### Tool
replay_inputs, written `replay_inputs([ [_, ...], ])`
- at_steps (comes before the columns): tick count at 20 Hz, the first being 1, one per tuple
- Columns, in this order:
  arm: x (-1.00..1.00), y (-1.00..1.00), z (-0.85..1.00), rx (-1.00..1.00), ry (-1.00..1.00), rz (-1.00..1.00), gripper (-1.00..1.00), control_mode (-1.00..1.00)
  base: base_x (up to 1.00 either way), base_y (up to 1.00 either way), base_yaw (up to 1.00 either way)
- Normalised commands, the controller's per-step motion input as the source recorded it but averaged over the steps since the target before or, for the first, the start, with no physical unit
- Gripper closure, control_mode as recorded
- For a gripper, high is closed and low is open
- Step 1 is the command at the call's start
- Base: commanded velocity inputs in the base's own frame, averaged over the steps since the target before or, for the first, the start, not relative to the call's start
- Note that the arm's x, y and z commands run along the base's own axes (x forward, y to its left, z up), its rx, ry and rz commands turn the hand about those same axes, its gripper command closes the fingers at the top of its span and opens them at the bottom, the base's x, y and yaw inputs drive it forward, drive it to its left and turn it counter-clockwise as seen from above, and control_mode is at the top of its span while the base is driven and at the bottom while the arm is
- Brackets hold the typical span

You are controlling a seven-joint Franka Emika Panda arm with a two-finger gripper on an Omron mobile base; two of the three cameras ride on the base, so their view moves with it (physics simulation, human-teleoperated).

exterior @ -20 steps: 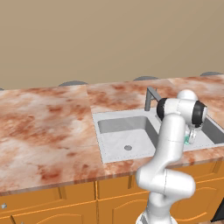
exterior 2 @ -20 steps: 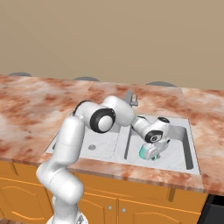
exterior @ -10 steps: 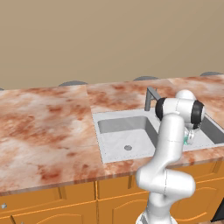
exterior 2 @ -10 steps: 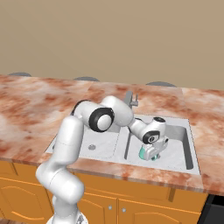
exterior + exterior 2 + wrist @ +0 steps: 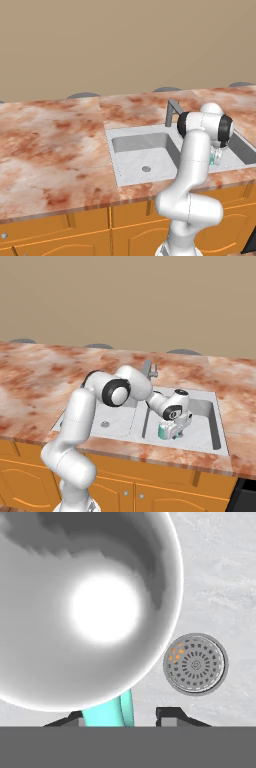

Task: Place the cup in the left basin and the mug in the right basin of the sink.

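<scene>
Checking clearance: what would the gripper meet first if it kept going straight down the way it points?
Probably the right basin floor beneath the mug whose handle stands loose between the gripper's open fingers, beside the drain; remaining depth is unclear.

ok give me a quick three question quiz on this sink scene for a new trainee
1. True or false: the small teal-green mug with a white inside has its handle loose between the open fingers of the two-finger gripper over the right basin of the grey metal double-bowl sink.
2. Multiple choice: in the hand view, what lies on the basin floor beside the mug? A) a sponge B) a round slotted drain C) a spoon
3. Fill in: the grey faucet stands at the ___ rim of the sink.

Key: 1 true; 2 B; 3 back
</scene>
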Motion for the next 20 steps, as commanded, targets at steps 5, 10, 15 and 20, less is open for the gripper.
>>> replay_inputs([
  [5, 0.0, 0.0, 0.0, 0.0, 0.0, 0.0, -1.0, -1.0, 0.0, 0.0, 0.0],
  [10, 0.0, 0.0, 0.09, 0.0, 0.0, 0.0, -1.0, -1.0, 0.0, 0.0, 0.0],
  [15, -0.02, 0.0, 0.21, 0.0, 0.0, 0.0, -1.0, -1.0, 0.0, 0.0, 0.0],
  [20, -0.03, 0.0, 0.28, 0.0, 0.0, 0.0, -1.0, -1.0, 0.0, 0.0, 0.0],
])
